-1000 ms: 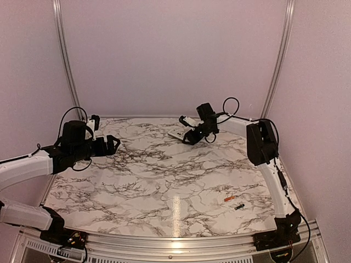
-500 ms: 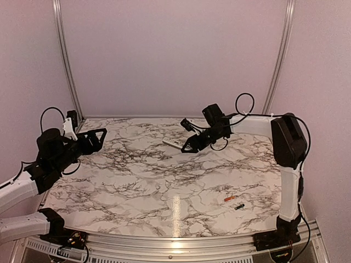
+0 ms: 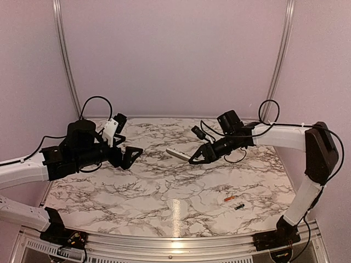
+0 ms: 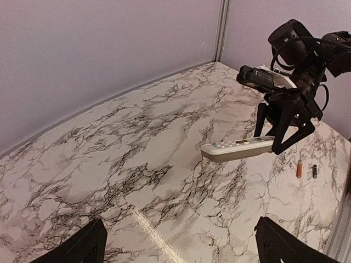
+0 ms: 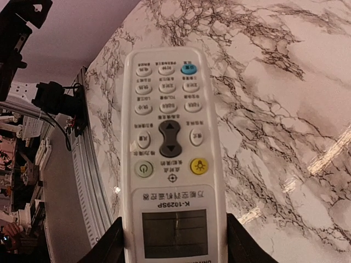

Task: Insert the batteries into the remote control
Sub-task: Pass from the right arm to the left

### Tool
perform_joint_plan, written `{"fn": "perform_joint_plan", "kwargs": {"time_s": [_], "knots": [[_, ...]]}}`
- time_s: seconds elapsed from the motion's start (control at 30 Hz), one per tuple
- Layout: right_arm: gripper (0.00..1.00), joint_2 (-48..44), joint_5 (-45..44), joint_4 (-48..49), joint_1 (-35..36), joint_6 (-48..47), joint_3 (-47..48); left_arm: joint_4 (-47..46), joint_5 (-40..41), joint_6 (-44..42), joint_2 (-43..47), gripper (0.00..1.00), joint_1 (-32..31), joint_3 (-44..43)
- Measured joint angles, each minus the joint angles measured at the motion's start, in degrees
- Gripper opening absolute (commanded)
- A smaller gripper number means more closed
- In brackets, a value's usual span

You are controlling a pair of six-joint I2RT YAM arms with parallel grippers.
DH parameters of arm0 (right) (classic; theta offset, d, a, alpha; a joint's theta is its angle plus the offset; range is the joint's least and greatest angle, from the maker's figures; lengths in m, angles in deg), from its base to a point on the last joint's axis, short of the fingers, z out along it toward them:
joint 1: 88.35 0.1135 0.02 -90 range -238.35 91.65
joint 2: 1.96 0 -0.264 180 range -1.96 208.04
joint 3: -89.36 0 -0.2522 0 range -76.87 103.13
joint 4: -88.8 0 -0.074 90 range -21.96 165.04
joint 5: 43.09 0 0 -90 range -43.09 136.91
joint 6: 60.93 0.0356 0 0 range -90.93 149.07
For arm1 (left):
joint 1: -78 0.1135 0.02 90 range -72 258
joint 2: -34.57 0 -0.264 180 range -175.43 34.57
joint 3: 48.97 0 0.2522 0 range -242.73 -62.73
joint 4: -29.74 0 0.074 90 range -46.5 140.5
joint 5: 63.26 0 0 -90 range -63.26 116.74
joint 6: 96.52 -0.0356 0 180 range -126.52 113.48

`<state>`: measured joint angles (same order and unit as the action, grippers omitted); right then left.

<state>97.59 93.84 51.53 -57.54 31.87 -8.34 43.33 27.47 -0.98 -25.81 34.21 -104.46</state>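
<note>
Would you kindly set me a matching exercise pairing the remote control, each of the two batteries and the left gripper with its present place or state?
Things:
1. remote control
2. orange-red battery
3. dark battery
4. left gripper

Places or states:
A. open, holding nothing
B. lying on the table, the one of a pair nearer its near edge
C. clamped in the right gripper
D. lying on the table, the one of a pair farther from its near edge

Pairs: 1-C, 2-D, 3-B, 4-A

1 remote control (image 3: 176, 153), 2 batteries (image 3: 230, 199) (image 3: 239, 206), 2 grippers (image 3: 131, 157) (image 3: 196, 159).
</note>
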Motion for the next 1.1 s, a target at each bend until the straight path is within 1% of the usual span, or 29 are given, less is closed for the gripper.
{"fn": "perform_joint_plan", "kwargs": {"time_s": [0.07,0.2,0.37,0.43,0.5,0.63,0.87,1.0,1.1], "knots": [[0.18,-2.03,1.86,0.50,1.01,1.53,-1.88,0.81,2.84,-4.17,-2.71,0.99,-4.72,-1.60],[0.17,-4.90,4.70,1.16,4.00,3.72,-6.19,0.92,6.84,-13.81,-6.69,0.98,-13.18,-1.62],[0.15,-5.09,6.67,-0.37,7.80,4.31,-8.59,0.48,7.26,-23.54,-9.46,0.92,-18.27,-1.27],[0.15,-5.09,7.04,-1.07,8.66,4.24,-8.61,0.55,7.39,-26.80,-10.73,0.89,-19.54,-1.49],[0.15,-5.09,7.39,-1.55,9.11,4.20,-8.61,0.92,7.58,-29.70,-12.98,0.83,-20.90,-2.56],[0.14,-5.11,8.07,-2.89,9.22,4.00,-8.61,3.61,8.09,-34.45,-18.60,0.75,-22.64,-6.86],[0.14,-5.09,8.61,-4.83,9.38,3.13,-8.61,6.01,8.87,-38.32,-24.02,0.63,-23.76,-10.99],[0.13,-5.05,9.03,-6.16,9.49,2.40,-8.52,6.73,9.03,-39.69,-26.36,0.59,-24.26,-13.09],[0.13,-4.94,9.18,-7.52,9.62,1.60,-8.11,7.15,9.46,-40.57,-27.89,0.53,-24.41,-14.29]]}}
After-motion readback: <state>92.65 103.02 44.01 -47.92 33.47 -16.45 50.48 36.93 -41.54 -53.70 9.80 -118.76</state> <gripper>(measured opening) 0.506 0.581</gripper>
